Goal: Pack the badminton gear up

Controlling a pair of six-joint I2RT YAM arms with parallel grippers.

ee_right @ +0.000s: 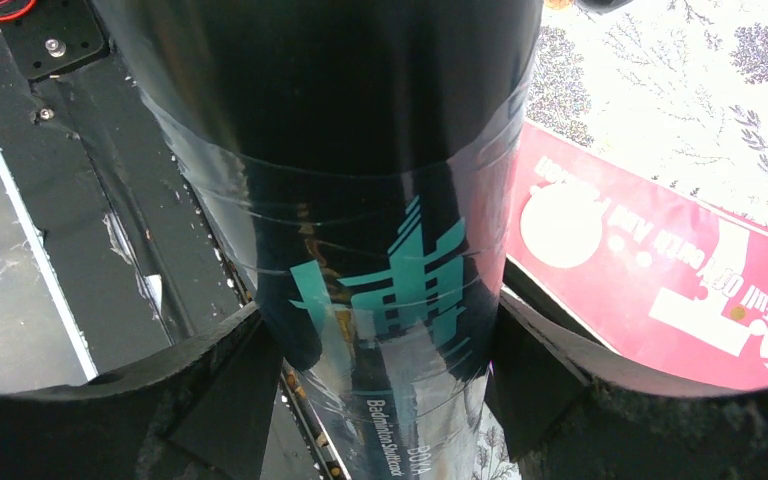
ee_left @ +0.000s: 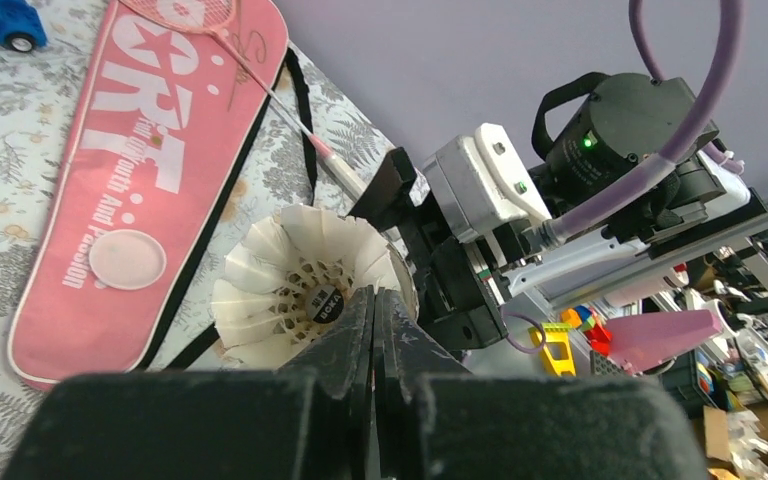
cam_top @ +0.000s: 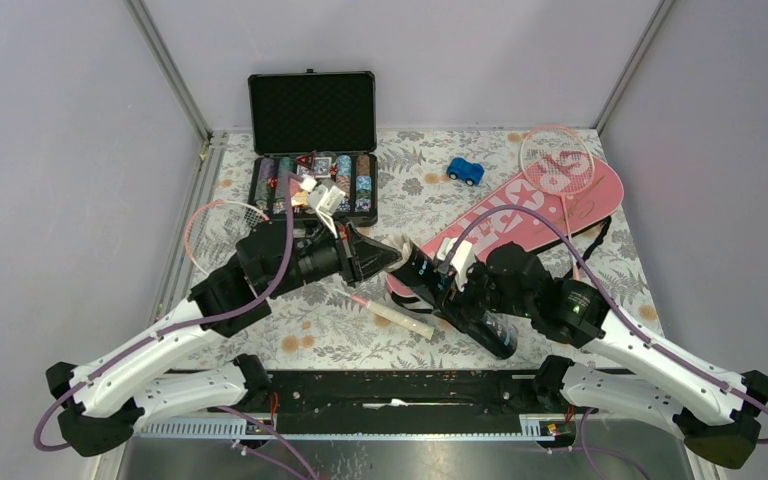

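My right hand (ee_right: 390,395) grips the black tube (ee_right: 340,150), a finger on each side. It holds the tube slanted over the near part of the counter (cam_top: 415,195), with the mouth turned toward my left arm. My right wrist view shows the glossy wrap and teal print, which are too small to read from above.

My left wrist view shows the white feather shuttlecock (ee_left: 295,290). It sits just past my left hand (ee_left: 373,297), whose fingers are pressed together. Its open skirt faces them, with a round label at the centre. I cannot tell whether the tips touch the feathers.

The top view gives the wider layout. The pink "SPORT" cover (cam_top: 550,205) lies flat behind the tube, with one pink-framed racket (cam_top: 557,160) on its far end. A second racket head (cam_top: 222,225) is half under my left arm, and a white handle (cam_top: 400,315) lies near the tube. Further back are an open black case of poker chips (cam_top: 312,112) and a small blue toy car (cam_top: 465,171).

A floral cloth covers the counter, and pale grey walls close it in.
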